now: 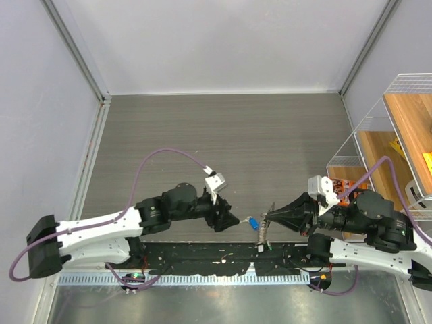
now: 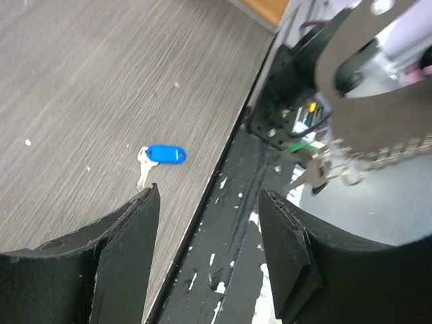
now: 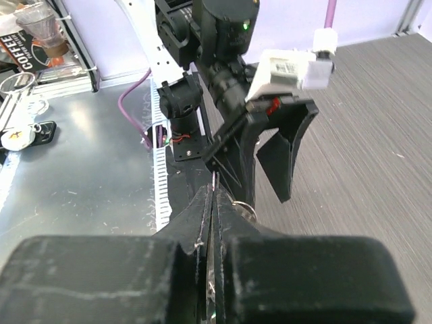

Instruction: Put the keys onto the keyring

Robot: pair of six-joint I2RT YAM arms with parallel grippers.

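A blue-headed key (image 2: 165, 154) lies flat on the grey table (image 1: 223, 135), loose, just ahead of my left gripper (image 2: 209, 194). That gripper is open with nothing between its fingers. In the top view the same key (image 1: 251, 222) sits between the left gripper (image 1: 234, 219) and the right gripper (image 1: 270, 217). My right gripper (image 3: 214, 191) is shut on the silvery keyring (image 2: 331, 74), held edge-on above the table's near edge. A short chain and small keys (image 2: 317, 172) dangle below it, also seen as hanging keys (image 1: 261, 236) in the top view.
A black mat strip (image 1: 202, 256) runs along the near edge between the arm bases. A white wire rack with wooden shelves (image 1: 378, 135) stands at the right. Metal frame posts (image 1: 74, 50) border the table. A clear cup stands on the wire rack.
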